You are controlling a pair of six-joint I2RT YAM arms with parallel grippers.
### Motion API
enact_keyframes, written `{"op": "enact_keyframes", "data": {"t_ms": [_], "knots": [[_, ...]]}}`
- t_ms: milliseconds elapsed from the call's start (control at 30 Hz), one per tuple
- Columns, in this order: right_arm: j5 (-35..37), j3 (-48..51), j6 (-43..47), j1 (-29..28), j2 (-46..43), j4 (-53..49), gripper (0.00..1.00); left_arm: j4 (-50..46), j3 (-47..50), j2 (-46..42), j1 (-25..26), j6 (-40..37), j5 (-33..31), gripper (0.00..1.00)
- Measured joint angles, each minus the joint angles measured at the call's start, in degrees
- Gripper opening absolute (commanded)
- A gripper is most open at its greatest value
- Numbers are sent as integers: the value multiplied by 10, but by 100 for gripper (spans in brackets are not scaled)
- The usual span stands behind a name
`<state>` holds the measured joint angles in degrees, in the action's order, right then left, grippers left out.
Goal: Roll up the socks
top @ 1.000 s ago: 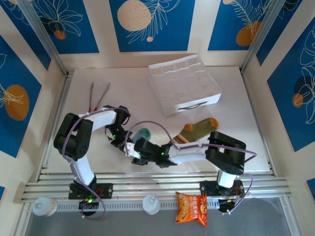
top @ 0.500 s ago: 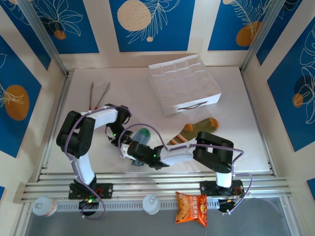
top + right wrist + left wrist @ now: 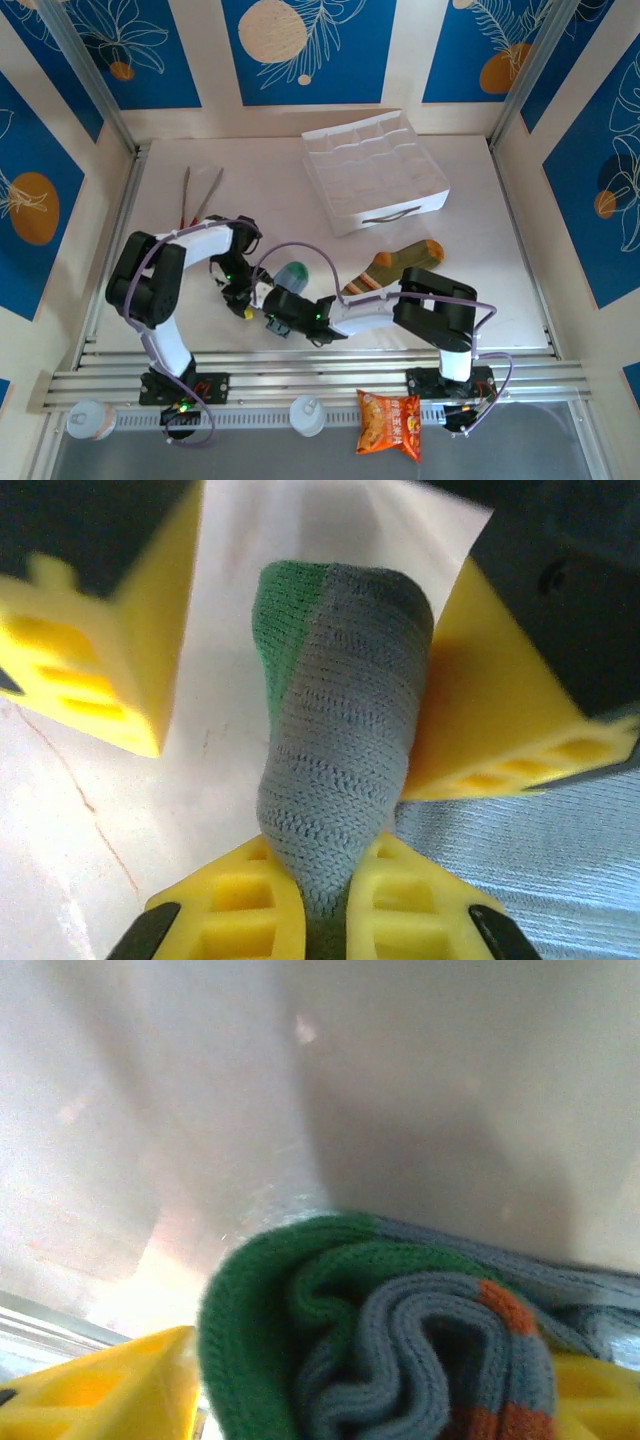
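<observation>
Box point(image 3: 396, 216) with white compartments stands apart from grey sock point(image 3: 335, 760), striped sock point(image 3: 396, 262).

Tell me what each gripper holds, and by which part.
The right gripper pinches the grey sock by its grey end, away from the green toe. The left gripper stands open around it, holding nothing.

This is a robotics lab test cell rather than a lived-in room. Two robot arms, the left arm point(image 3: 190, 245) and the right arm point(image 3: 440, 310), are bolted to aluminium rails point(image 3: 320, 385) at the near edge of a white worktop point(image 3: 280, 215). Aluminium posts point(image 3: 90, 75) frame the booth. Printed blue leaf-pattern panels point(image 3: 310, 50) wall it in like a staged backdrop, and a purple cable point(image 3: 300, 250) loops over the arms.
</observation>
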<state>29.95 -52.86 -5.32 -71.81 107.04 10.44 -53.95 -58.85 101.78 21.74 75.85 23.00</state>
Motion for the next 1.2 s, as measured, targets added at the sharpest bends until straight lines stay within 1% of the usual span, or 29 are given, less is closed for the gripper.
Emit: {"op": "enact_keyframes", "data": {"t_ms": [200,433,533,567,700,833,900,1067,1200], "knots": [[-28,13,-39,11,1,31,0,43,0,-4,-38,1,5,86],[-60,12,-58,25,7,46,0,66,-9,-5,-95,3,19,89],[-80,12,-71,36,9,54,0,57,-31,-14,-105,0,13,89],[-87,13,-74,38,9,57,0,53,-38,-21,-106,-4,11,88],[-125,20,-94,56,12,78,0,38,-36,-87,-106,-22,3,78],[-164,36,-119,72,13,110,0,30,9,-165,-106,-51,-1,63],[-183,45,-132,80,15,130,0,31,37,-189,-103,-66,0,58],[-230,66,-170,98,25,188,0,58,116,-227,-78,-85,17,55],[-260,75,-200,111,37,226,0,106,142,-230,-45,-85,24,56]]}}
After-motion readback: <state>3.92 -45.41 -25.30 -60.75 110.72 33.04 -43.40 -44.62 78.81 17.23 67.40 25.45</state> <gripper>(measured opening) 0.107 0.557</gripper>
